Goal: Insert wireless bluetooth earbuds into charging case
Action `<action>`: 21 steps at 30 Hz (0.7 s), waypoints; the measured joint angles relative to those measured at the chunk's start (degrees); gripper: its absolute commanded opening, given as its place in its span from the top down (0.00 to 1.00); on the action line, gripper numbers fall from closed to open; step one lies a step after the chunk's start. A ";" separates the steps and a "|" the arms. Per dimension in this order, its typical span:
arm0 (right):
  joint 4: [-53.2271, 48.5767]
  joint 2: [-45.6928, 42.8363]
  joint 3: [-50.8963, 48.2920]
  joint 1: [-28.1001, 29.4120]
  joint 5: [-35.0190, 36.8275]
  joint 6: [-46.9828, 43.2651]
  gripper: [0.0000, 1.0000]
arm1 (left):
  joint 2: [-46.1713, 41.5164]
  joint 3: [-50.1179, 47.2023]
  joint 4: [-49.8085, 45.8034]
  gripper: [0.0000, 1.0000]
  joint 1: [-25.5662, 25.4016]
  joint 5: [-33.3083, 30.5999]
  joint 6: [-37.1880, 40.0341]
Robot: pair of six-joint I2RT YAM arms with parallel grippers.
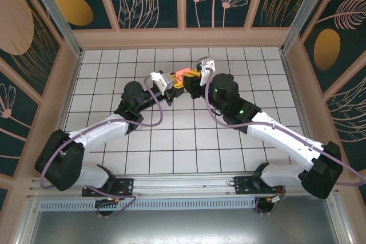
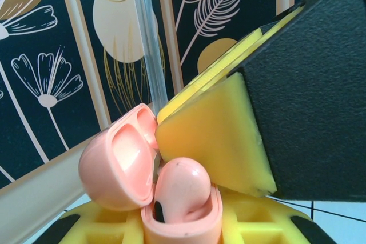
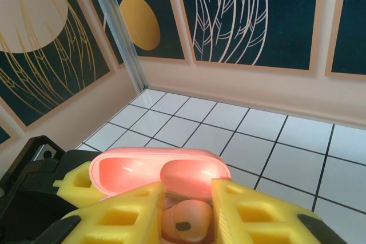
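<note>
Salmon-pink plastic marks the place where the two arms meet: a small charging case shows in the upper middle of the top view, against the white tiled surface. The left pincer reaches it from the left and the right pincer from the right, and the two are very close to each other.

In the left wrist view the body of the charging case sits at the bottom centre, between the two yellow fingers of the left pincer, which is closed on it from both sides. The lid is open and leans to the left. One salmon-pink earbud stands in the charging case with its rounded head above the rim. From the upper right comes a yellow finger that belongs to the right pincer, and its lower edge touches the head of the earbud.

In the right wrist view the right pincer has only a narrow gap. The earbud shows in this gap, just past the fingertips, with the open lid behind it. I cannot tell whether these fingers grip the earbud or only stand beside it.
</note>
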 measured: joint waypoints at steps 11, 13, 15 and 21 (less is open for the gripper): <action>-0.07 0.00 0.00 0.22 1.14 0.00 0.65 | 0.00 0.00 -0.02 1.00 0.00 -0.02 0.00; -0.09 0.00 0.00 0.22 1.44 0.02 0.63 | 0.00 0.13 -0.15 1.00 0.00 -0.07 0.00; -0.07 -0.13 -0.07 0.22 1.79 0.04 0.62 | 0.13 0.55 -0.48 1.00 0.00 -0.22 0.00; -0.48 -1.05 -0.37 0.22 2.05 0.24 0.61 | 0.31 1.09 -0.63 1.00 -0.26 -0.22 0.02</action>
